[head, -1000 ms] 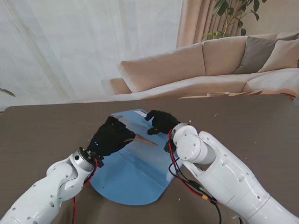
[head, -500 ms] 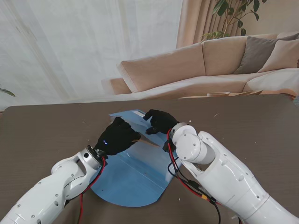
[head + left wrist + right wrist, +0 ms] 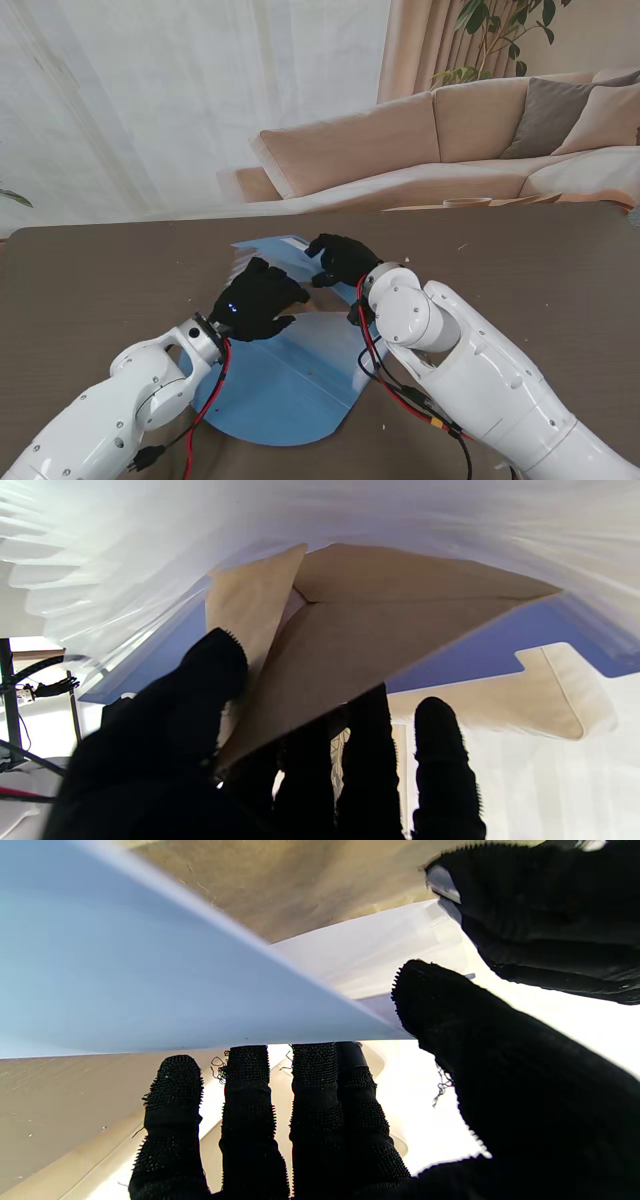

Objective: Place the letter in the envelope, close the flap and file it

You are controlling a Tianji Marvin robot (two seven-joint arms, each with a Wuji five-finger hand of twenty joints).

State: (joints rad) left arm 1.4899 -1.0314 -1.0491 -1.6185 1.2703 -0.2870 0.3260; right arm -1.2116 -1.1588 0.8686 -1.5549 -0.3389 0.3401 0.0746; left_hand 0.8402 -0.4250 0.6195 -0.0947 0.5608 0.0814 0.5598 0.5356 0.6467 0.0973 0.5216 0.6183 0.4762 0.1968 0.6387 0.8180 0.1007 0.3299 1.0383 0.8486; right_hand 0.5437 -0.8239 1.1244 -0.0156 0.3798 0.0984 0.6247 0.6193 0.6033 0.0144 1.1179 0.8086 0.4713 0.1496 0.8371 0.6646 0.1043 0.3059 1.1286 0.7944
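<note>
Envelope (image 3: 360, 645), tan with flap ajar, pinched by left hand (image 3: 258, 300); right hand (image 3: 340, 260) grips blue folder (image 3: 290, 385).

A dark brown table (image 3: 560, 280) fills the lower half of the stand's view. A blue folder (image 3: 280, 385) stands open on it at lower centre, its rounded edge toward the bottom.

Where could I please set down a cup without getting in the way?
Bare table lies left of the blue folder, and a wider stretch right of the right arm. The middle is crowded: left hand and right hand work over the folder.
</note>
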